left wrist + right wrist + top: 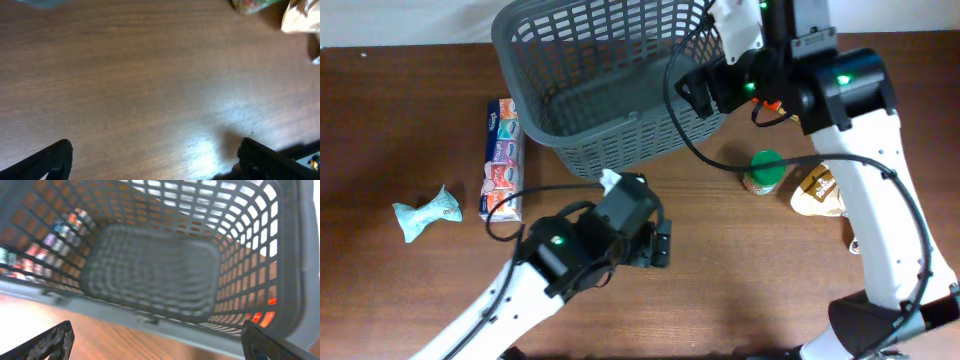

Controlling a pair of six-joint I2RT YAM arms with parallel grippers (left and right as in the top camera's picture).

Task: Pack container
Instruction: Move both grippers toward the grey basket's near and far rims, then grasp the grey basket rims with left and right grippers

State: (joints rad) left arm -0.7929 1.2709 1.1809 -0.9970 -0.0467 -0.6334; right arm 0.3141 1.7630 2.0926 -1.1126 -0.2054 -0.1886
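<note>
The container is a large dark grey lattice basket [582,130] at the table's back middle, and nothing shows inside it. In the right wrist view its floor [150,270] is bare. My right gripper [692,90] hovers by the basket's right wall. Its fingers [160,347] are wide open and empty, facing the rim. My left gripper [662,243] is in front of the basket, well above bare wood. Its fingers [155,162] are open and empty.
A long colourful pack [501,160] lies left of the basket, with a teal wrapped item [425,212] further left. A green-lidded jar [763,172] and a tan bag [817,192] sit right of the basket. Both show blurred in the left wrist view, jar [250,5] and bag [300,17].
</note>
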